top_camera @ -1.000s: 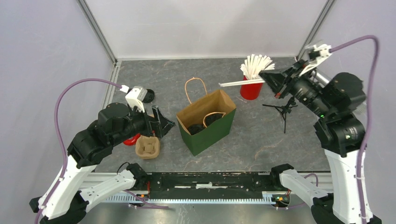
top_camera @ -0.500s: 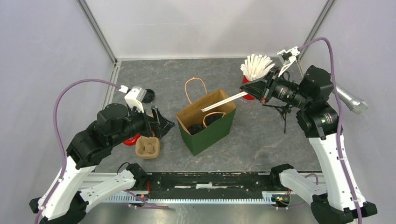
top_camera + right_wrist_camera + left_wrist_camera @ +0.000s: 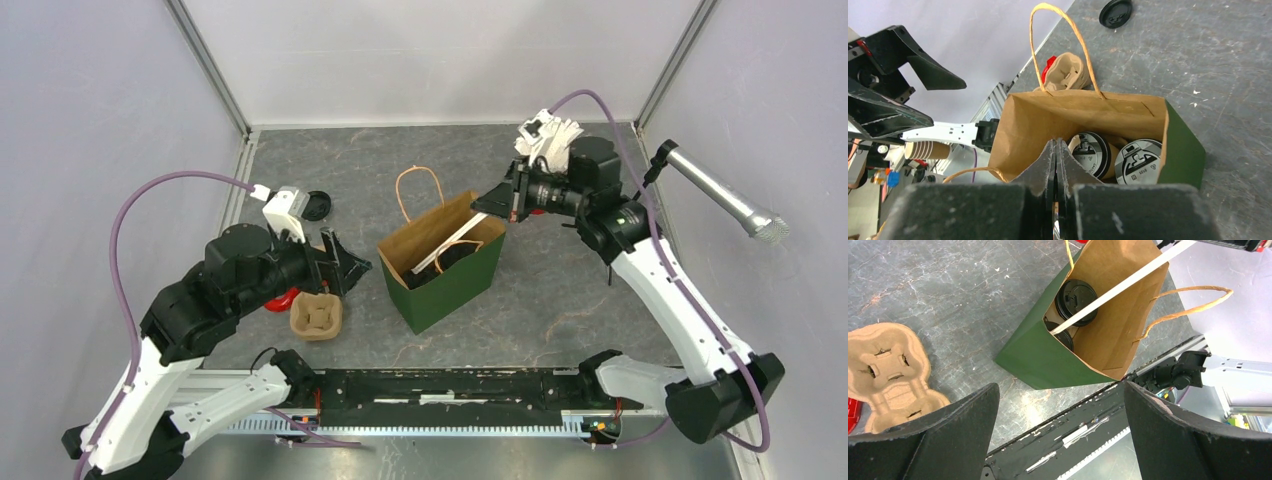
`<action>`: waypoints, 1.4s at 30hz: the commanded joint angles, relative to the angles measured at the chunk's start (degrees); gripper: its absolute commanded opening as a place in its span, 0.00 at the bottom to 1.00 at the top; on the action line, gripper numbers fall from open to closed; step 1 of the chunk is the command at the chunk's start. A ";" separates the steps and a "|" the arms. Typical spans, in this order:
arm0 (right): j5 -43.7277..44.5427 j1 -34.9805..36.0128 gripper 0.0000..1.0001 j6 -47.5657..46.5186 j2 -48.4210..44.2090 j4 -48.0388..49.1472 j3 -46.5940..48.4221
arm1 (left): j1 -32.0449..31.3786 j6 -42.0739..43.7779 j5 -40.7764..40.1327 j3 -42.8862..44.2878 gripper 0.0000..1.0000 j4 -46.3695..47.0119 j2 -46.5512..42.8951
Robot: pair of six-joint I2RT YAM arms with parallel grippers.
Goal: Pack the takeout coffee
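Showing straw point(image 3: 1118, 285) over cups point(image 3: 1077, 299), left wrist view

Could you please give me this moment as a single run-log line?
right gripper: shut on straw | straw: tip inside green bag | cups: two, lidded, in bag | left gripper: open, empty, near cup carrier

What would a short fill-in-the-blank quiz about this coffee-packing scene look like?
1. Inside the green bag sit ____ lidded cups.
2. The right gripper pinches a white straw whose free end dips into the ____.
3. The left gripper hangs ____, holding nothing.
4. The pulp carrier beside the bag is ____.
Missing words: two; bag; open; empty.
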 commanded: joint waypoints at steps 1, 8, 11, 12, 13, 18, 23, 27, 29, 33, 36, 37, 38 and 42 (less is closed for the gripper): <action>1.77 1.80 0.02 -0.01 2.13 3.44 1.29 | -0.02 -0.20 -1.86 0.23 1.00 0.78 -0.42; 1.25 3.45 0.06 0.53 4.56 5.34 -0.12 | -0.02 0.17 -2.62 0.31 1.00 0.78 -0.71; 1.19 3.58 0.08 0.59 5.16 5.62 -0.77 | -0.02 0.14 -2.63 0.40 1.00 0.81 -0.46; 1.17 3.58 0.08 0.55 5.19 5.67 -0.87 | -0.02 0.11 -2.66 0.40 1.00 0.76 -0.40; 1.26 3.58 0.09 0.53 5.23 5.84 -1.08 | -0.02 0.16 -2.63 0.49 1.00 0.81 -0.27; 3.09 3.59 0.23 -0.66 5.58 4.53 -0.29 | -0.02 -0.05 -2.60 0.49 1.00 0.78 -0.29; 9.01 3.28 0.44 -4.33 7.46 -1.09 8.78 | -0.02 0.10 -2.60 0.75 1.00 0.34 -0.77; 14.95 1.88 0.51 -8.71 9.50 -5.65 15.63 | -0.02 0.16 -2.76 0.68 1.00 -0.45 -1.26; 16.55 0.95 0.51 -9.77 9.72 -5.66 16.55 | -0.02 0.15 -2.93 0.49 1.00 -0.61 -1.84; 24.06 -0.36 0.50 -12.68 9.51 -4.32 17.13 | -0.02 0.13 -3.79 0.50 1.00 -1.44 -2.96; 36.26 -0.59 0.51 -17.59 9.66 -4.30 16.42 | -0.02 0.08 -3.99 -0.02 1.00 -1.48 -3.53; 41.01 -0.68 0.51 -19.93 10.16 -4.42 15.83 | -0.02 0.05 -4.04 -0.11 1.00 -1.48 -3.61; 44.90 -0.99 0.51 -21.64 11.11 -4.92 15.51 | -0.02 0.15 -3.96 -0.08 1.00 -1.47 -3.53; 48.68 -3.37 0.50 -30.20 16.01 -6.23 15.39 | -0.05 0.45 -3.77 0.43 1.00 -1.55 -3.32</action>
